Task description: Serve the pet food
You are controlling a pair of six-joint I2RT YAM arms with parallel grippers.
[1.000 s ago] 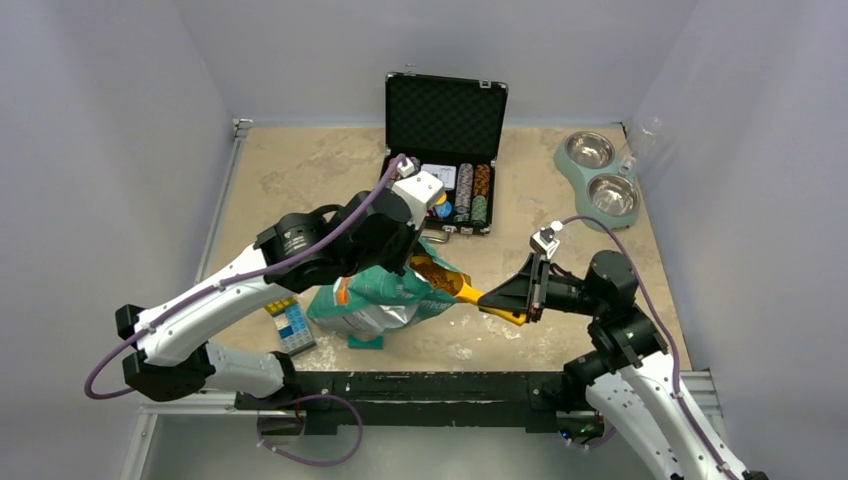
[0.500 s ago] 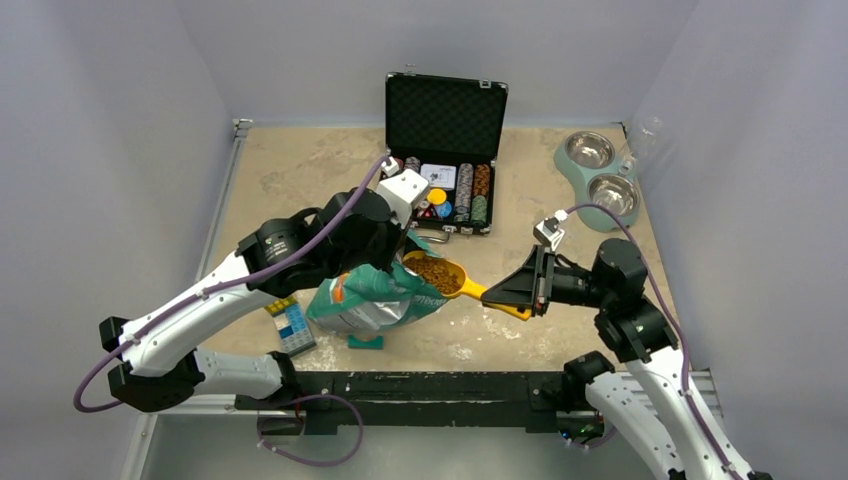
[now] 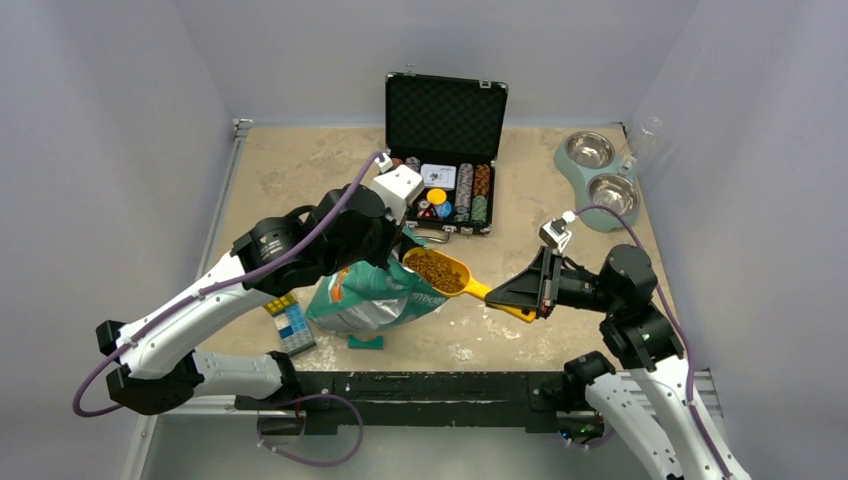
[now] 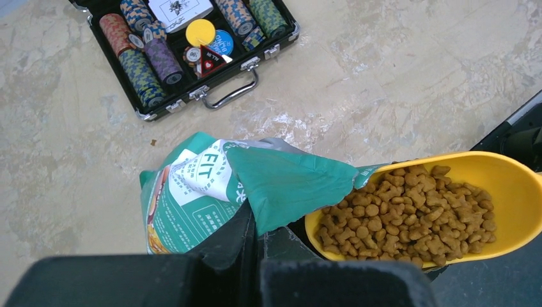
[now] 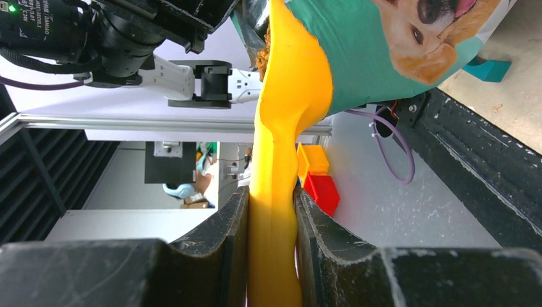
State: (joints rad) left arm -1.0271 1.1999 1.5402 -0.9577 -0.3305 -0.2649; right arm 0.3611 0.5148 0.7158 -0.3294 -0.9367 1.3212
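Kibble (image 4: 409, 211) fills the scoop (image 5: 276, 153) whose handle right claw (image 5: 271, 199) clamps

The pet food bag (image 3: 372, 302) stands near the middle of the table (image 3: 300, 170). A scoop (image 3: 472, 288) holding kibble (image 3: 433, 270) is at its right. The poker chip case (image 3: 446, 195) lies behind it, and the double bowl (image 3: 598, 180) sits at the far right.

"FIT" in teal letters on white patch of teal pet food bag (image 4: 281, 185); print on poker chips (image 4: 142, 70) too small to read.
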